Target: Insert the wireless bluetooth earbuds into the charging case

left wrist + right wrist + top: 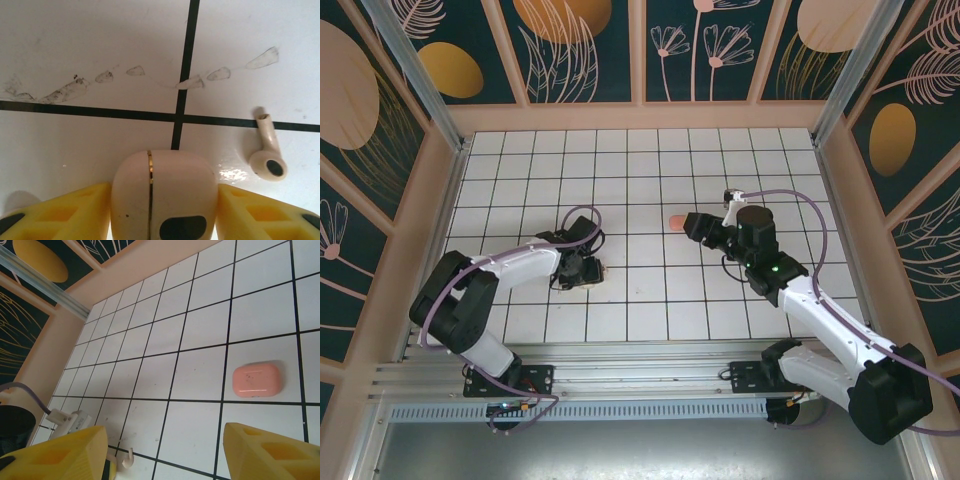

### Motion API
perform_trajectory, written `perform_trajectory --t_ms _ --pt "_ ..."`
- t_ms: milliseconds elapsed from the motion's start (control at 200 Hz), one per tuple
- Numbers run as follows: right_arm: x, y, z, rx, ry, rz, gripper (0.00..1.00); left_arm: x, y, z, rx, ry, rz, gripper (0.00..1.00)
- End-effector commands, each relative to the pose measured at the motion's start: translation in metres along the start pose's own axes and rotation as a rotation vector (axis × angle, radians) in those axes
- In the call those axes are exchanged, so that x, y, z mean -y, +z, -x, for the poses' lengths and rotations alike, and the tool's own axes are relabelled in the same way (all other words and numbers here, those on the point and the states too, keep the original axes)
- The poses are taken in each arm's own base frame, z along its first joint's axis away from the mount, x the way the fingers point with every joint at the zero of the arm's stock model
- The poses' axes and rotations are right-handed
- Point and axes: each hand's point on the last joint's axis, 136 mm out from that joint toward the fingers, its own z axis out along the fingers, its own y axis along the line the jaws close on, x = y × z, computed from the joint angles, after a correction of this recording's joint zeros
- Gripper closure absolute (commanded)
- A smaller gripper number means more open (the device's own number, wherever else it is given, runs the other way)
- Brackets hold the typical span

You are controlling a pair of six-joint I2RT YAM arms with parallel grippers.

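A cream charging case (pixel 164 195) with a gold seam, lid closed, sits between the yellow fingers (pixel 75 210) of my left gripper (pixel 164 202), which is shut on it just above the tiled floor. One cream earbud (pixel 269 157) lies on the tile to the right of the case, stem pointing away; the same earbud (pixel 126 460) appears in the right wrist view. A coral-pink charging case (pixel 256 380), also closed, lies on a tile ahead of my right gripper (pixel 165 450), which hovers open and holds nothing. From above, the pink case (pixel 677 222) rests just left of the right gripper (pixel 705 228).
White tiled floor (pixel 640 160) enclosed by peach walls (pixel 640 115). Smudge marks (pixel 65 90) cross the tile beyond the cream case. The left arm's cable plug (pixel 67 422) stands near the right gripper's left finger.
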Motion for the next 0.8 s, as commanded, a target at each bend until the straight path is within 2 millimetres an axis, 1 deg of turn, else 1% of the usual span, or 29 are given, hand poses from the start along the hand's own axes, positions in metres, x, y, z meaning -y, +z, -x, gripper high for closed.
perform_trajectory --t_ms 0,70,210,280,345,435,551,596,696,746,791,796 --pt "-0.011 -0.008 0.016 0.051 -0.022 0.011 0.37 -0.004 0.006 -0.006 -0.027 0.016 0.008 0.45" --pt "-0.01 -0.008 0.016 0.053 -0.023 0.009 0.37 -0.004 0.008 -0.006 -0.028 0.016 0.008 0.45" --pt "-0.011 -0.008 0.016 0.05 -0.023 0.013 0.37 -0.006 0.01 -0.007 -0.038 0.039 0.021 0.55" --pt "-0.012 -0.008 0.015 0.048 -0.021 0.019 0.37 -0.008 0.007 -0.007 -0.034 0.06 0.033 0.62" --pt "-0.013 -0.008 0.013 0.039 -0.022 0.026 0.37 -0.009 0.001 -0.003 -0.018 0.085 0.043 0.65" --pt "-0.015 -0.006 0.009 0.02 -0.022 0.046 0.36 -0.007 -0.014 0.006 0.02 0.162 0.048 0.66" --pt "-0.024 0.002 -0.002 -0.029 -0.026 0.117 0.36 0.003 -0.043 0.021 0.096 0.299 0.013 0.72" --pt "-0.031 0.006 -0.007 -0.054 -0.027 0.164 0.37 0.01 -0.055 0.026 0.127 0.364 -0.022 0.72" --pt "-0.044 0.017 -0.018 -0.113 -0.019 0.259 0.38 0.035 -0.081 0.029 0.182 0.523 -0.145 0.71" --pt "-0.052 0.02 -0.021 -0.129 -0.019 0.299 0.39 0.042 -0.091 0.031 0.207 0.591 -0.173 0.71" --pt "-0.058 0.022 -0.022 -0.139 -0.02 0.333 0.39 0.043 -0.094 0.029 0.213 0.651 -0.181 0.72" --pt "-0.059 0.023 -0.022 -0.141 -0.021 0.337 0.39 0.047 -0.099 0.033 0.229 0.657 -0.188 0.72"
